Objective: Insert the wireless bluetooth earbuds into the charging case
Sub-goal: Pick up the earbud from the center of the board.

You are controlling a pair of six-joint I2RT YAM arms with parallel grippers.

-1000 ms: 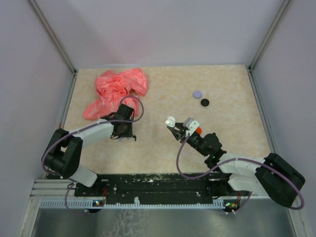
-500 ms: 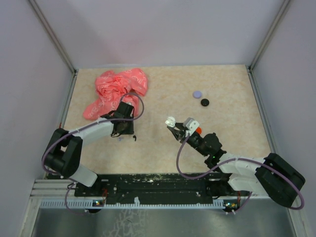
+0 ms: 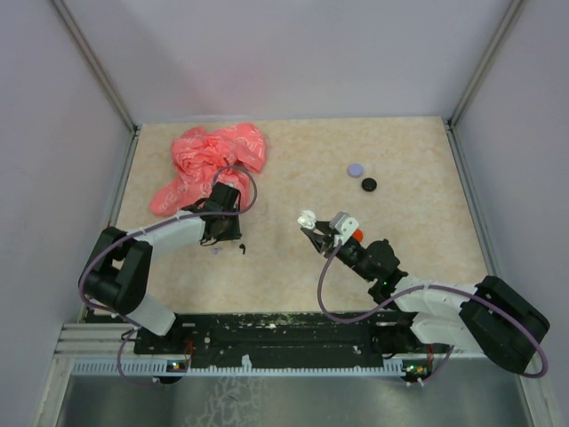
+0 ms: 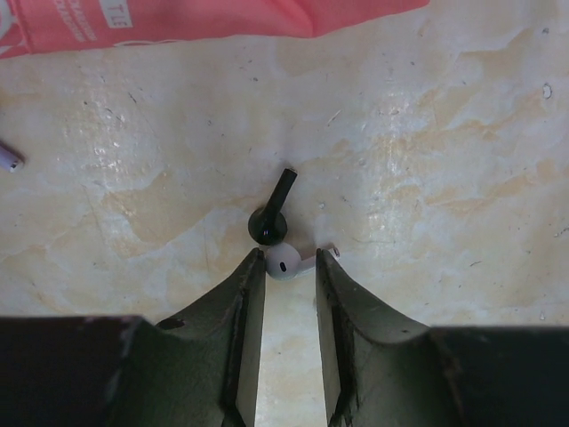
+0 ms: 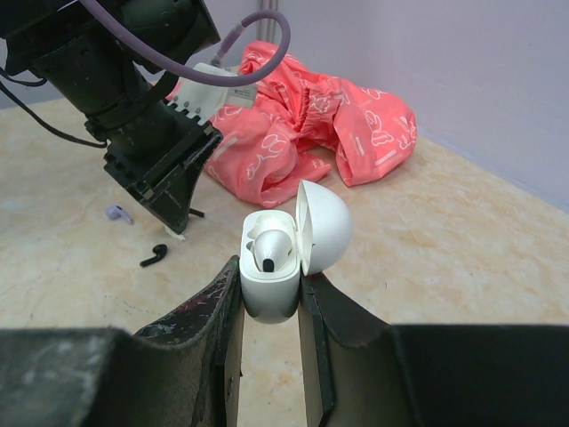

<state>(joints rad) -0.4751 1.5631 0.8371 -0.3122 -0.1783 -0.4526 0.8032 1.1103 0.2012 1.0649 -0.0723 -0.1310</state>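
Observation:
My left gripper (image 4: 288,256) is part open around a white earbud (image 4: 283,261): one finger is by its head, the other by its stem. The earbud still lies on the table beside a black earbud (image 4: 271,220). A pale purple earbud (image 4: 9,158) lies further left. In the top view the left gripper (image 3: 222,238) is near the black earbud (image 3: 242,248). My right gripper (image 5: 269,283) is shut on the white charging case (image 5: 267,301) and holds it above the table. Its lid (image 5: 325,227) is open, and one white earbud (image 5: 269,247) sits inside. In the top view the case (image 3: 307,217) is at mid-table.
A crumpled red plastic bag (image 3: 209,160) lies at the back left, just beyond the left gripper. A pale purple round disc (image 3: 356,168) and a black round disc (image 3: 369,184) lie at the back right. Walls enclose the table on three sides.
My left gripper has drawn back a little toward the red bag, away from the black earbud on the table. The right arm and the case have not moved.

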